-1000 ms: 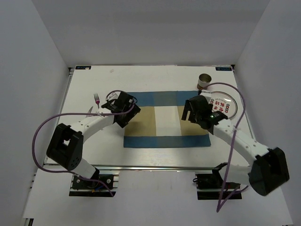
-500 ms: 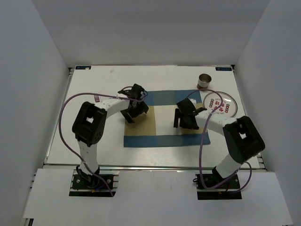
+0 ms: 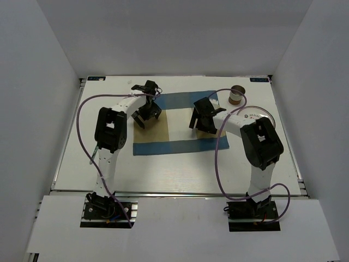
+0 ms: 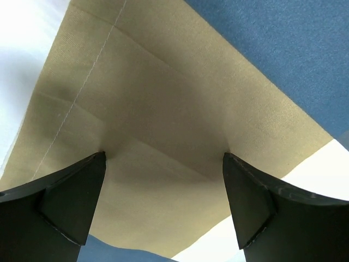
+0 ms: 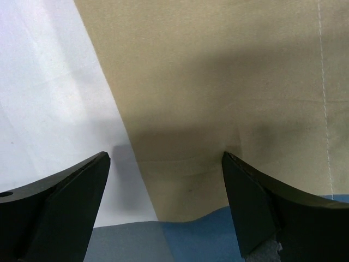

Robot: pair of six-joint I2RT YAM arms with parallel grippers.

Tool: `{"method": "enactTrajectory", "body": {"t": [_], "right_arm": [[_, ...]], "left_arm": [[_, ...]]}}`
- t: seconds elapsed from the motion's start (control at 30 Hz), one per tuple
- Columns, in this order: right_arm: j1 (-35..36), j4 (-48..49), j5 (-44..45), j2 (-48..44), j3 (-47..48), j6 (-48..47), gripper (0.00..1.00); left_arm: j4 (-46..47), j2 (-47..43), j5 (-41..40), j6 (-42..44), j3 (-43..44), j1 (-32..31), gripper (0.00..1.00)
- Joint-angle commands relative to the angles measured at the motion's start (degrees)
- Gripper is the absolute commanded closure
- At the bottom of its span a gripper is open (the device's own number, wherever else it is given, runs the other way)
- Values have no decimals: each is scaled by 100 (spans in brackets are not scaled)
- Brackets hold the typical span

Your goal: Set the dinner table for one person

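**Fig.** Left end effector (image 3: 146,115) and right end effector (image 3: 199,121), both spread wide and holding nothing, fingertips (image 4: 82,185) resting on the blue-and-tan checked cloth placemat (image 3: 174,134); the large white rectangular surface (image 3: 180,169) lies beneath. Likely positioning: press evenly, slide both together, avoiding creases.

Near half of my big white rectangular dinner table (image 3: 180,169) is wide open; small tan cylindrical cup (image 3: 236,95) and round white patterned plate (image 3: 262,113) crowd the far-right corner.
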Motion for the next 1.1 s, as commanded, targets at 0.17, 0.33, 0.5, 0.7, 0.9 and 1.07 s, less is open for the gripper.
{"method": "enactTrajectory", "body": {"t": [0.17,0.33,0.5,0.7,0.9,1.07], "right_arm": [[57,-219,-734,385,-119,582,11],[110,-97,-918,235,-286,731,11],[110,-105,-849,287,-296,696,11],[92,-228,-691,323,-15,424,11],[31,-509,-550,393,311,266,11],[-21,-483,-559,288,355,222,11]], "left_arm": [[-144,698,-169,1069,1161,345,2],[146,690,16,1500,1295,399,2],[181,463,113,1466,1095,451,2],[331,-126,297,1360,584,451,2],[339,-610,359,1377,574,399,2],[146,-1015,342,1465,890,399,2]]}}
